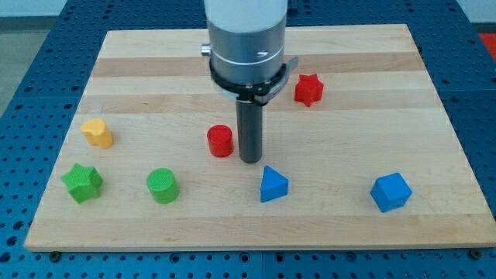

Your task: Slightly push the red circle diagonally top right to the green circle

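The red circle (221, 141) is a short red cylinder near the middle of the wooden board (155, 62). The green circle (163, 186) is a green cylinder below and to the left of it, apart from it. My tip (249, 160) stands on the board just to the right of the red circle, with a narrow gap between them, and slightly lower than its centre. The rod hangs from the grey arm housing (246, 39) at the view's top.
A blue triangle-like block (273, 185) lies just below and right of my tip. A red star (308, 90) is up right. A blue cube-like block (390, 192) is at lower right. A yellow block (98, 133) and a green star (82, 183) are at left.
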Robot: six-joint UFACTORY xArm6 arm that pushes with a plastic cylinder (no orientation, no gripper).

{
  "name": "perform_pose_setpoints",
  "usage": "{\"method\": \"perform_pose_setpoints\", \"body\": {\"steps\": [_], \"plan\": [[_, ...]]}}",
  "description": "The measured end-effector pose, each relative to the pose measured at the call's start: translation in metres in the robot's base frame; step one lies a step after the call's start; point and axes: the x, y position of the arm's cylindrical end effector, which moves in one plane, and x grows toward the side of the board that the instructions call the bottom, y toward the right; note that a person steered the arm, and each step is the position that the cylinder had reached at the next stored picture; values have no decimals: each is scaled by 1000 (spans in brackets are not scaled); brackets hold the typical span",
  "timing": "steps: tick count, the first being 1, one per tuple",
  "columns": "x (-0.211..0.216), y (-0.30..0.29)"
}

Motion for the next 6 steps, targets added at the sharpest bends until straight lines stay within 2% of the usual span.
{"method": "perform_pose_setpoints", "body": {"steps": [1,3,5,6], "plan": [[-5,-6],[-49,-15],[-46,-57],[-46,-43]]}}
